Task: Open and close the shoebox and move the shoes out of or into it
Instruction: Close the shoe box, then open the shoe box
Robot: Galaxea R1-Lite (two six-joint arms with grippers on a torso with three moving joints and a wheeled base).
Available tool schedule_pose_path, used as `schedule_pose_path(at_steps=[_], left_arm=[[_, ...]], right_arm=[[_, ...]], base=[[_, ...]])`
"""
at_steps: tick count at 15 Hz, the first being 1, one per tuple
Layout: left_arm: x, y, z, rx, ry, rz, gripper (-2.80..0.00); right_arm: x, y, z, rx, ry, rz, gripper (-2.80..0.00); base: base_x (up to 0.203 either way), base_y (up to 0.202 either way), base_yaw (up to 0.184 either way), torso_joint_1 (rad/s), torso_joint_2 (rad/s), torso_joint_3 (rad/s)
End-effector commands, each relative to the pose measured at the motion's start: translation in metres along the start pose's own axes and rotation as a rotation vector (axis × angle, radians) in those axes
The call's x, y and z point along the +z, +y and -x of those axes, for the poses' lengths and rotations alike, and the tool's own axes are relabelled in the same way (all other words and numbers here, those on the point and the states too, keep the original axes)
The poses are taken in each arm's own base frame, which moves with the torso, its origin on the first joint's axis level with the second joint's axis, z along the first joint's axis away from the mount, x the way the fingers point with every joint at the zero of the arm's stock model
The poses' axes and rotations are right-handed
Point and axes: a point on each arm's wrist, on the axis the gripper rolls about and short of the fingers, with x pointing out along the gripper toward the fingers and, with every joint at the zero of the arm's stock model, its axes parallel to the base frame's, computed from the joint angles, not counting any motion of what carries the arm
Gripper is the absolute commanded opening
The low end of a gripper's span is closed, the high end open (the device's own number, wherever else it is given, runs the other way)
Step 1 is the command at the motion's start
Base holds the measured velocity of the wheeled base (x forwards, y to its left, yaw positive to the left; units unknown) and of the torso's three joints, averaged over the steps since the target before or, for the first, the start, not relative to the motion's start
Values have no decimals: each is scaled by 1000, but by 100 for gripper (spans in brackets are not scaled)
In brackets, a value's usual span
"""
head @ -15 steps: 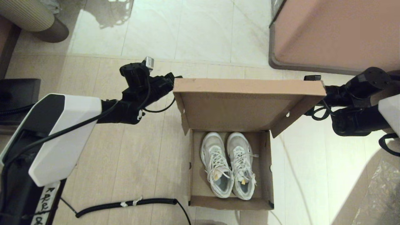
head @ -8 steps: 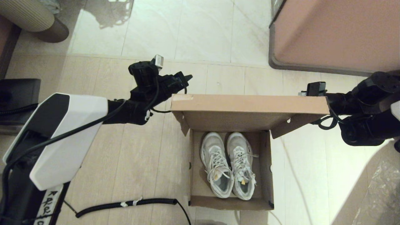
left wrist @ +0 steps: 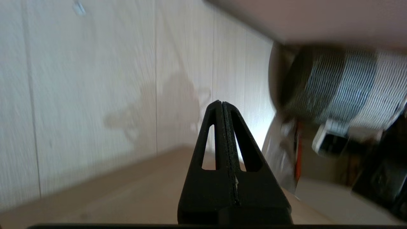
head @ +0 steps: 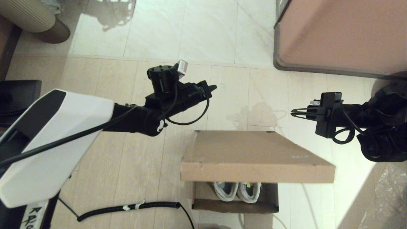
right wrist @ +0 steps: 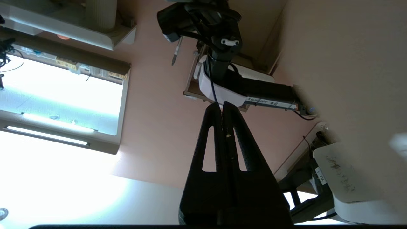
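The brown cardboard shoebox (head: 235, 203) sits on the floor at the lower middle of the head view. Its hinged lid (head: 251, 156) slopes down over it, still raised at the near edge. Only the heels of the white shoes (head: 237, 190) show in the gap under the lid. My left gripper (head: 212, 87) hovers shut above the floor beyond the lid's far left corner, touching nothing; in the left wrist view its fingers (left wrist: 222, 127) are pressed together over the lid (left wrist: 127, 190). My right gripper (head: 294, 112) is shut and empty beyond the lid's far right corner, pointing left.
A black corrugated cable (head: 127, 207) lies on the floor left of the box. A large pink-brown piece of furniture (head: 343, 35) fills the far right. A ribbed round object (head: 28, 16) stands at the far left, a dark unit (head: 19, 92) at the left edge.
The lid has swung down from nearly upright to almost covering the box, hiding most of the shoes. Both grippers have come off its side edges, the left one moving inward over the floor behind it.
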Motion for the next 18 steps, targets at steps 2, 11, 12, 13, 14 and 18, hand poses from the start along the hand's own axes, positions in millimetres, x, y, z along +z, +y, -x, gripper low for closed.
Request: schedule_pose_path(at_steps=[2,11,12,13,14,18], left_arm=[[-9,-21,14,-21,54,-24,-280],[0,-51,75,112,-25,-93,-280],[-2,-53,85,142,-19,-110,-280],[-3,-55,97,182,-16,-122,-280],[-8,-55,110,234,-9,-124,-280],[-28,-42,176,407,19,-118,-280]], right_arm=[[-9,-3,9,2,-18,33,-280],[-89,49,20,51,-92,568,-280],[-113,53,19,50,-92,664,-280],[-137,52,19,48,-92,737,-280],[-162,45,19,45,-93,798,-280],[-223,-39,27,23,-159,821,-280]], base=[[0,0,0,0,0,0],[0,0,0,0,0,0],[0,0,0,0,0,0],[0,0,0,0,0,0],[0,0,0,0,0,0],[0,0,0,0,0,0]])
